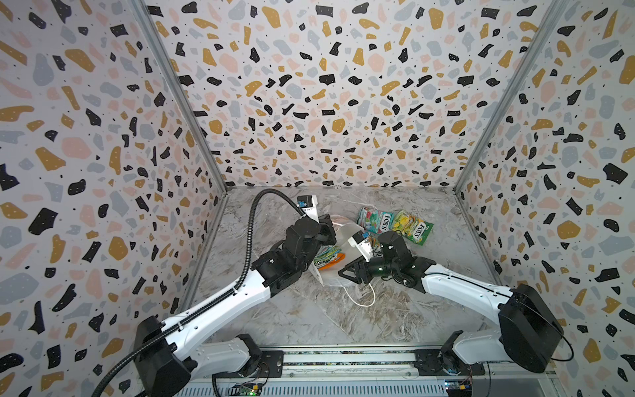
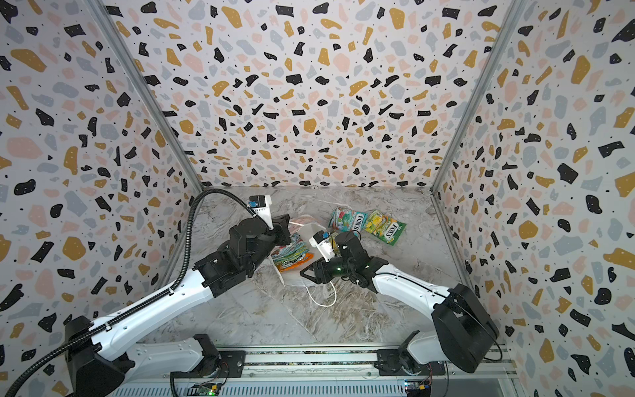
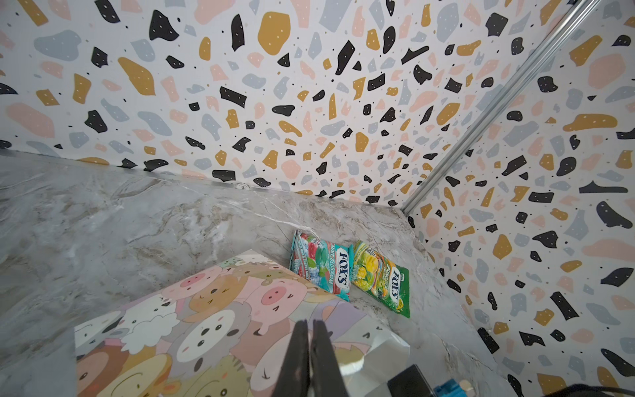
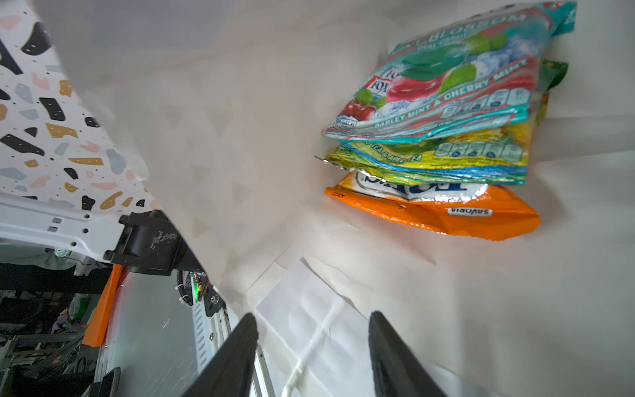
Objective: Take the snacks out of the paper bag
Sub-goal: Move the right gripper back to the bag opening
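My left hand (image 3: 310, 323), jaws together, pinches the paper bag (image 3: 213, 309) lying on the table (image 1: 378, 309); my right hand (image 4: 313, 315), jaws apart at its mouth, should go level for the top snack (image 4: 446, 75).

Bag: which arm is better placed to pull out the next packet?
Probably right: the right gripper is open at the bag's mouth, facing the stacked packets. The left gripper is shut on the bag.
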You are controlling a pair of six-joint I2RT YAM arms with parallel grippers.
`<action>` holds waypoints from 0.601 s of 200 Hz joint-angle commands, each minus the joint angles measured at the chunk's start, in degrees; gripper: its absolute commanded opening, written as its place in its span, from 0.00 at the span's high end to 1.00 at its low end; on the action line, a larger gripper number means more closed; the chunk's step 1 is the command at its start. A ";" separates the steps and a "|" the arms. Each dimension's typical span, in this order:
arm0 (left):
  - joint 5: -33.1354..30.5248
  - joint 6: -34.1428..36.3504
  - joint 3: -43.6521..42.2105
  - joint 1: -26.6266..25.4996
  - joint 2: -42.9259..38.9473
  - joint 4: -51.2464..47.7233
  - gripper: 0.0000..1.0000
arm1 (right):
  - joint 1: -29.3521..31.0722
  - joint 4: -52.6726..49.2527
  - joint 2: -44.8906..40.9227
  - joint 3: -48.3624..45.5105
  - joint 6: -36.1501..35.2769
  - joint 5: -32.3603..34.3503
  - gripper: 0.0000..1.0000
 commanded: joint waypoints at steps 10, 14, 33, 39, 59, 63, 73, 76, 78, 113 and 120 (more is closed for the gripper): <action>-3.84 0.17 -1.19 -0.02 -2.69 1.01 1.00 | -1.37 -1.16 2.64 4.49 -3.32 2.62 0.46; -3.72 0.35 -1.26 0.02 -2.76 1.05 1.00 | -1.59 -1.52 3.20 4.87 -3.68 2.92 0.46; -4.18 0.09 -1.63 -0.01 -2.85 1.23 1.00 | -2.19 -4.69 5.74 8.02 -5.43 5.99 0.47; -4.01 0.09 -1.65 -0.03 -2.66 1.39 1.00 | -2.24 -5.53 6.43 8.84 -5.88 6.93 0.47; -3.12 -0.06 -1.68 -0.03 -2.07 2.03 1.00 | -1.88 -7.36 7.75 11.38 -6.28 7.35 0.47; -2.96 -0.11 -1.66 -0.04 -2.02 2.18 1.00 | -1.62 -7.47 7.76 11.62 -6.18 7.52 0.47; -2.88 -0.29 -1.49 -0.02 -1.67 2.51 1.00 | -0.66 -7.58 7.45 11.94 -6.26 8.66 0.47; -2.81 -0.36 -1.48 -0.03 -1.64 2.66 1.00 | -0.10 -7.55 7.32 11.96 -6.31 9.14 0.47; -2.83 -0.35 -1.46 -0.04 -1.59 2.75 1.00 | 0.11 -7.57 7.22 12.01 -6.35 9.39 0.47; -3.07 -1.35 -0.94 0.01 -0.55 3.23 1.00 | 4.01 -7.15 6.11 11.58 -4.84 13.22 0.48; -2.95 -1.51 -0.87 -0.02 -0.49 3.36 1.00 | 5.01 -7.04 6.05 11.48 -4.23 14.13 0.48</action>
